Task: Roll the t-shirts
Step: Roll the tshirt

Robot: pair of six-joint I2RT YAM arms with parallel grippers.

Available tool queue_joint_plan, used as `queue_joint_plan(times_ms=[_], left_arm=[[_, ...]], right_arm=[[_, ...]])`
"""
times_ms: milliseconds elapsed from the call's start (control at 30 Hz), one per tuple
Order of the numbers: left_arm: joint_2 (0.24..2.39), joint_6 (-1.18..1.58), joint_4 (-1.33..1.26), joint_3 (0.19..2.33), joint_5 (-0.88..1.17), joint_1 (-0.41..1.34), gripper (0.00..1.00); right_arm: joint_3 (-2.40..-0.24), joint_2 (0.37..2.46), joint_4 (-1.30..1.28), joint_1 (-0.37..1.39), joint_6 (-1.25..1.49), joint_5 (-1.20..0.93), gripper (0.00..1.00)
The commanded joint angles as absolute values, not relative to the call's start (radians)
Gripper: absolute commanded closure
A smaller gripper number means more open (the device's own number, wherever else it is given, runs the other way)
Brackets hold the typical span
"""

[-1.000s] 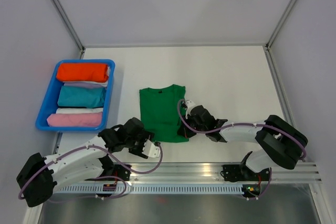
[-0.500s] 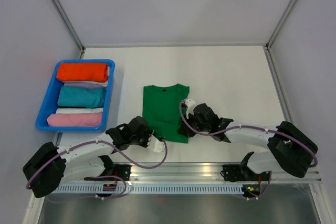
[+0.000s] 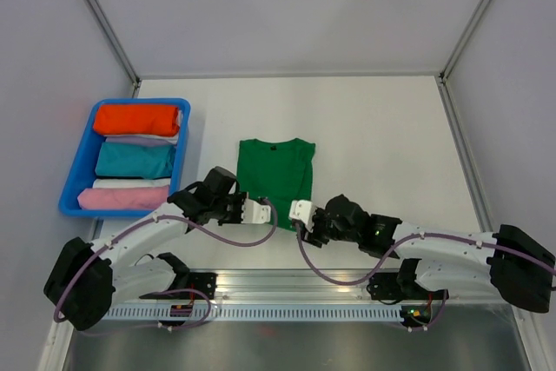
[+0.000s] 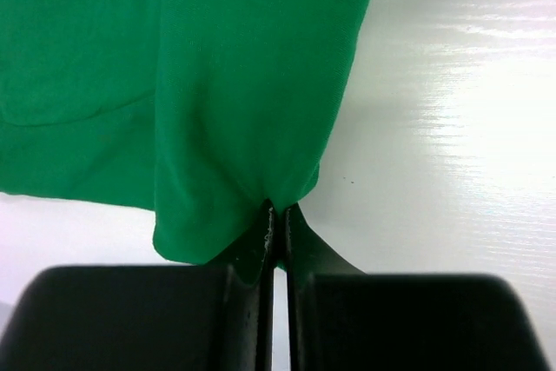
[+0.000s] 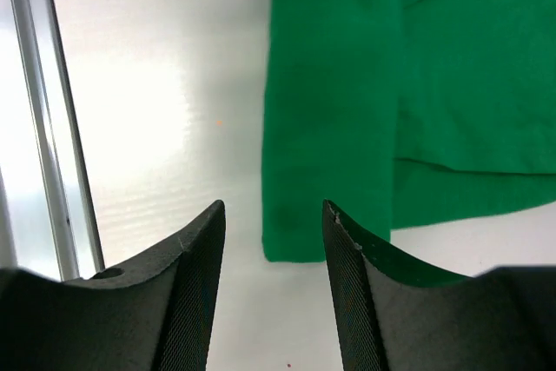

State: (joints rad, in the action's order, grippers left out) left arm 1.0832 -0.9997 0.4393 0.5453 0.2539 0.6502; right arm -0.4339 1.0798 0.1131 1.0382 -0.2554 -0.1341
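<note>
The plain emerald-green short-sleeved t-shirt (image 3: 275,175) of soft cloth lies flat in the middle of the white table (image 3: 382,128). It is folded in at the sides into a squarish rectangle, with its collar at the far end and its hem end nearest the arms. It looks light and limp, with no stiffness of its own. It will likely sag, bunch and slide on the smooth tabletop rather than turn over as one piece. A roll would therefore best be started from the near hem, with a hold at both near corners so the edge comes up evenly and the folded layers stay together. A pinch that catches only the top layer could pull the fold open. The left gripper (image 4: 276,215) is at the near left corner with its jaws pressed together on a small tuck of the green cloth, which puckers into them. The right gripper (image 5: 273,215) sits just short of the near right corner with its jaws spread, holding nothing, and the corner of the hem lies just ahead of the gap. Well to the left stands a blue plastic tray (image 3: 139,102). It holds rolled cloths side by side, among them an orange-red cloth bundle (image 3: 135,119) and a teal cloth bundle (image 3: 135,161).
</note>
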Motion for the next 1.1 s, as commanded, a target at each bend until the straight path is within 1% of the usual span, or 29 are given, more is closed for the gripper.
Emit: queue_joint_plan(times_ms=[0,167,400,433,467,500,567,633,667,700,733,767,800,833,900,933,1000,1067], left_arm=[[1.100,-0.954,0.512,0.601,0.367,0.630,0.98],[1.124,-0.956,0.512,0.615,0.376,0.629,0.98],[1.121,-0.956,0.526,0.629,0.386,0.611,0.98],[1.123,-0.956,0.540,0.630,0.393,0.606,0.98],[1.120,-0.957,0.551,0.632,0.402,0.601,0.98],[1.117,-0.962,0.561,0.635,0.419,0.600,0.98],[1.114,-0.971,0.610,0.644,0.454,0.597,0.98],[1.104,-0.977,0.685,0.653,0.482,0.589,0.98],[1.101,-0.988,0.715,0.672,0.515,0.586,0.98],[1.095,-0.995,0.756,0.683,0.535,0.581,0.98],[1.091,-1.026,0.800,0.693,0.557,0.574,0.98],[1.089,-1.046,0.899,0.719,0.598,0.572,0.98],[1.091,-1.066,0.941,0.733,0.616,0.571,0.98],[1.095,-1.092,0.980,0.745,0.630,0.565,0.98],[1.115,-1.112,1.089,0.787,0.666,0.554,0.98],[1.150,-1.127,1.124,0.801,0.679,0.526,0.98],[1.202,-1.158,1.210,0.834,0.716,0.487,0.98],[1.219,-1.161,1.218,0.834,0.710,0.468,0.98]], right_arm=[[-0.422,1.114,0.057,1.123,-0.488,-0.009,0.45],[-0.442,1.189,0.081,1.178,-0.466,0.127,0.44],[-0.548,1.406,0.049,1.181,-0.422,0.242,0.44],[-0.564,1.423,0.026,1.181,-0.420,0.250,0.46],[-0.571,1.439,0.014,1.181,-0.419,0.249,0.51],[-0.580,1.450,0.003,1.180,-0.407,0.238,0.71],[-0.577,1.399,-0.031,1.180,-0.390,0.201,0.91],[-0.569,1.341,-0.061,1.180,-0.358,0.105,0.96],[-0.571,1.278,-0.090,1.178,-0.382,0.066,1.00],[-0.580,1.249,-0.139,1.180,-0.405,-0.022,1.00],[-0.600,1.224,-0.165,1.181,-0.378,-0.043,1.00],[-0.621,1.198,-0.193,1.178,-0.362,-0.084,1.00],[-0.662,1.192,-0.254,1.174,-0.364,-0.138,1.00],[-0.678,1.192,-0.280,1.166,-0.359,-0.250,1.00],[-0.712,1.222,-0.333,1.160,-0.332,-0.322,1.00],[-0.715,1.236,-0.340,1.149,-0.295,-0.397,1.00],[-0.692,1.267,-0.307,1.118,-0.217,-0.452,1.00],[-0.681,1.275,-0.259,1.097,-0.170,-0.459,1.00]])
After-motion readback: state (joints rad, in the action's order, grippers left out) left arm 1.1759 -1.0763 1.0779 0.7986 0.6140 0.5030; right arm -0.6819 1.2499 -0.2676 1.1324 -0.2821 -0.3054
